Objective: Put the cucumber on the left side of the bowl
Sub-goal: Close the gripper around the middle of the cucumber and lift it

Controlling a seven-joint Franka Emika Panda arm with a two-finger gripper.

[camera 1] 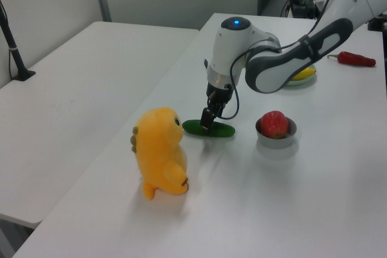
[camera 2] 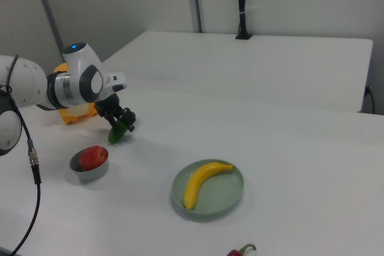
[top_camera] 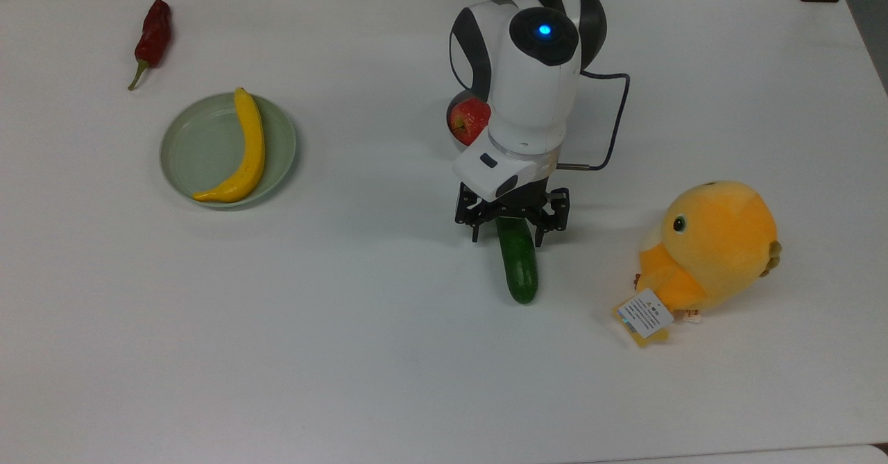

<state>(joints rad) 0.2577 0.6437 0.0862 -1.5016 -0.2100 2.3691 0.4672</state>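
While the cucumber [top_camera: 519, 263] lies flat near the middle of the white tabletop [top_camera: 347, 353], the end effector [top_camera: 511, 232] straddles its middle, fingers spread on either side and gripping nothing. Beyond it the bowl [camera 1: 276, 137] holds a red apple [top_camera: 467, 118].

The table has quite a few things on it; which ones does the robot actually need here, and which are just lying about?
Needed:
- cucumber, with the hand straddling its middle
- bowl, holding an apple

Lying about:
- banana on the green plate
- red chili pepper
- yellow plush toy
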